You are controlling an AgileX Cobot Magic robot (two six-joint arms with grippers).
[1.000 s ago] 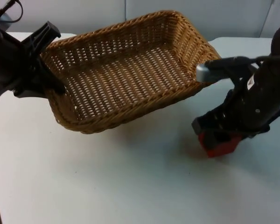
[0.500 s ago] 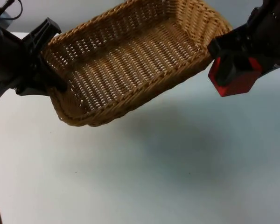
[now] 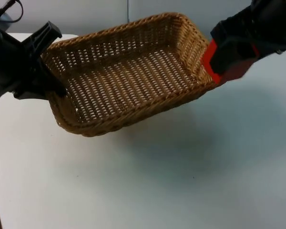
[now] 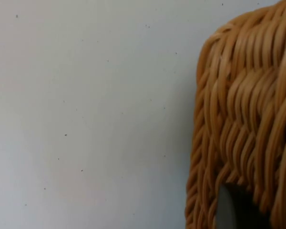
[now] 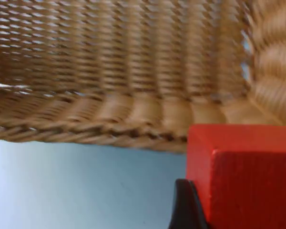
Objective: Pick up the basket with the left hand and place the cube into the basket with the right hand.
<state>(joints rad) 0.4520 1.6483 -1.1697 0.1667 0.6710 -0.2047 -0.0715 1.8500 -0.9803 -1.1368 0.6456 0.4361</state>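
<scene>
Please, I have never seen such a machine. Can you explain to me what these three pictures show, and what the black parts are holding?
It is a robot with two black arms at a white table. One picture looks down from a fixed camera above; the other two come from cameras on each arm's wrist. The left tool grips one end of a woven basket and holds it tilted above the table; its wrist picture shows the wicker wall close up. The right tool holds a red cube at the basket's far rim, not yet inside. Its wrist picture shows the cube beside the rim.

Lab bench, bare white table (image 3: 133, 191), grey partition wall (image 3: 86, 14)
</scene>
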